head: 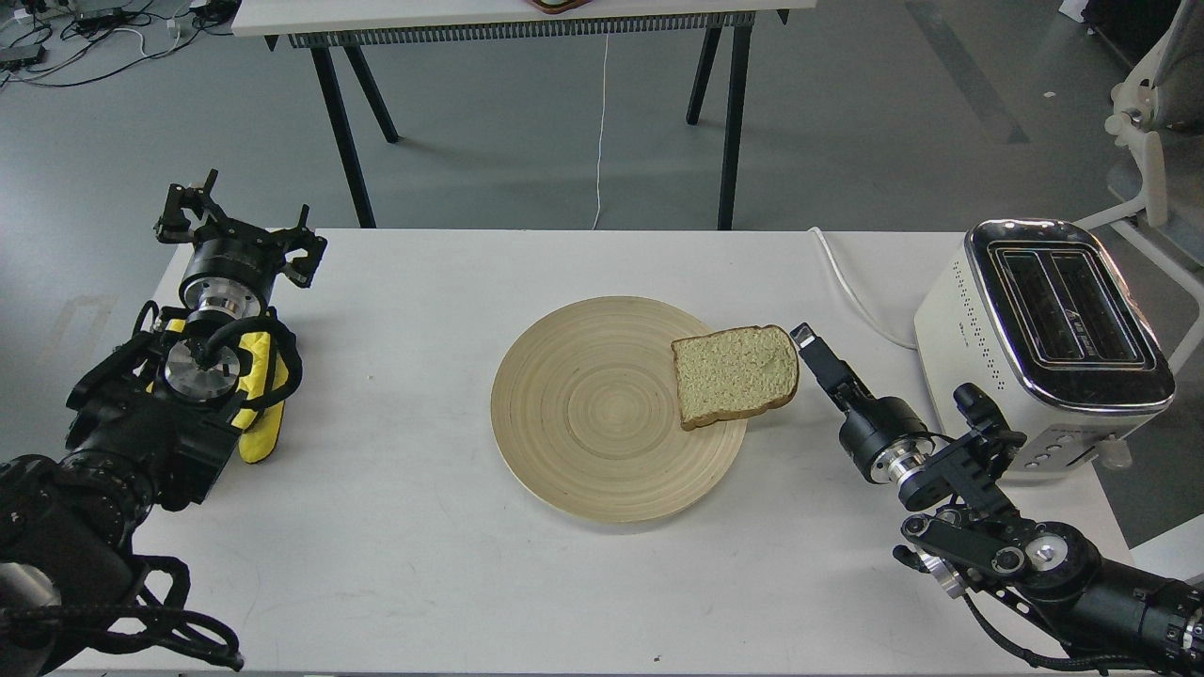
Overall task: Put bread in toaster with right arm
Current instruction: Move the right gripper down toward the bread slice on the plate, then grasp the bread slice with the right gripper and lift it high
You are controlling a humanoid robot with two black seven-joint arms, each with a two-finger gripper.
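Observation:
The bread (736, 374) is one pale tan slice with a brown crust. It lies flat on the right rim of a round wooden plate (583, 414) and overhangs it slightly. My right gripper (813, 348) sits low over the table, its tip just beside the bread's right edge. It looks like one thin dark stick, so I cannot tell its fingers apart. The cream toaster (1044, 338) stands at the table's right edge with both dark slots empty. My left gripper (240, 230) rests at the far left, open and empty.
A yellow cloth (256, 414) lies under my left arm. The toaster's white cord (851, 282) runs over the table behind my right gripper. Another table (517, 19) stands beyond the far edge, and a white chair (1148, 141) is at the right.

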